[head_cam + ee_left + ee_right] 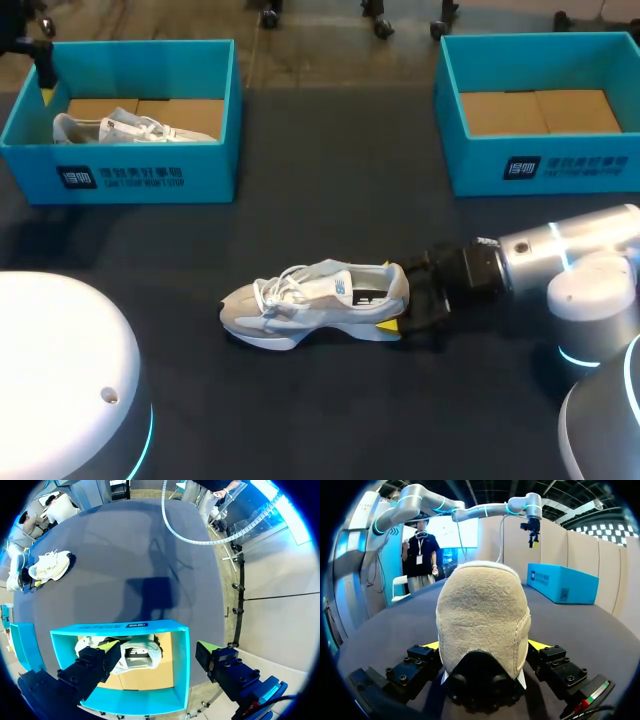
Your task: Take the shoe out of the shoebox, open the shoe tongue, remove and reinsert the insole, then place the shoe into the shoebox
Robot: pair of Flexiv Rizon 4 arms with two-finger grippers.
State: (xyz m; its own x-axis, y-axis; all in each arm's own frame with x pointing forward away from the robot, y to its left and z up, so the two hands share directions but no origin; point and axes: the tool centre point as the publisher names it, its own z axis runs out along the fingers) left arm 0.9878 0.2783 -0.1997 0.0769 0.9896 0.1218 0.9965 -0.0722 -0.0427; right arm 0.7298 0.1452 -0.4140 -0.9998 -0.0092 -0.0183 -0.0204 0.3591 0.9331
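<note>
Grey-and-white lace-up sneaker (pixel 310 303) upright on dark table (pixel 300 410), heel clamped by fingers of right gripper (pixel 392 296); left gripper (pixel 157 649), fingers apart, hangs over teal cardboard shoebox (pixel 182 655).

The shoe (pixel 300 305) is pale grey and white with white laces, a blue side mark and a beige heel. The far-left shoebox (pixel 130 170) and far-right shoebox (pixel 560 165) are teal with brown cardboard floors and dark labels. The desk (pixel 330 400) is dark navy; the right hand (pixel 400 295) black, yellow-tipped
</note>
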